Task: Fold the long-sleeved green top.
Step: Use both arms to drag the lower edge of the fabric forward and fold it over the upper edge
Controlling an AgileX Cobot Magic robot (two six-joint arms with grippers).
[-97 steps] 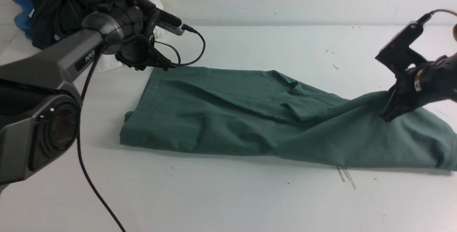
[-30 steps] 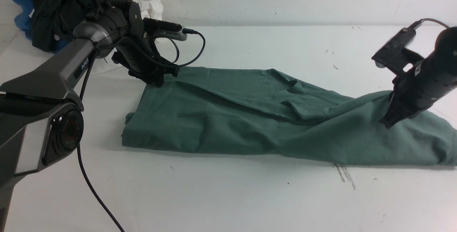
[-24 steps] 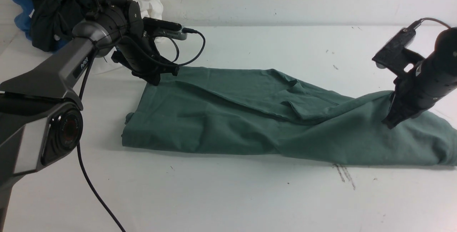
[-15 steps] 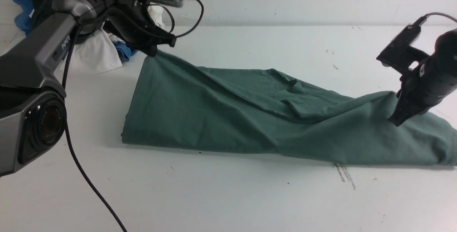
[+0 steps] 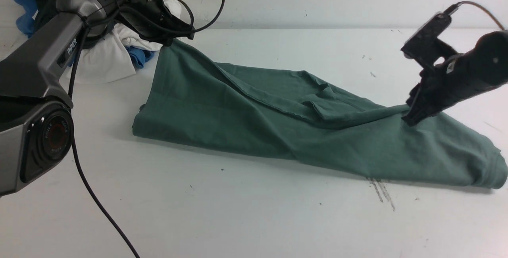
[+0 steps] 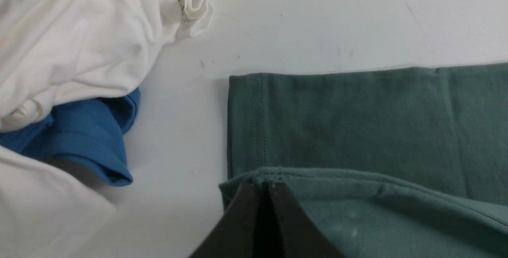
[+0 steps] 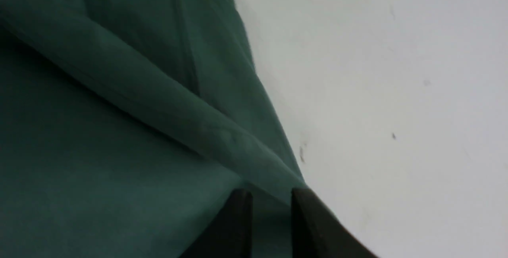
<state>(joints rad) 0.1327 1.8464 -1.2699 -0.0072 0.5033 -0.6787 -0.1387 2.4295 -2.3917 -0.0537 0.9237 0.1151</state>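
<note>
Left hand (image 5: pixel 170 43), clamped shut on the far-left corner of the top (image 5: pixel 246 123), holds it above the desk (image 5: pixel 238 210); right hand (image 5: pixel 408 119), jaws slightly parted, straddles a raised fold near its right end.

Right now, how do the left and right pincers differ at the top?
The left pincer is shut on the top's hem corner; the right pincer shows a gap between its jaws. The left holds its corner lifted off the table; the right sits lower, where a ridge of cloth peaks. Both are black and meet the top's far edge, one toward each end.
</note>
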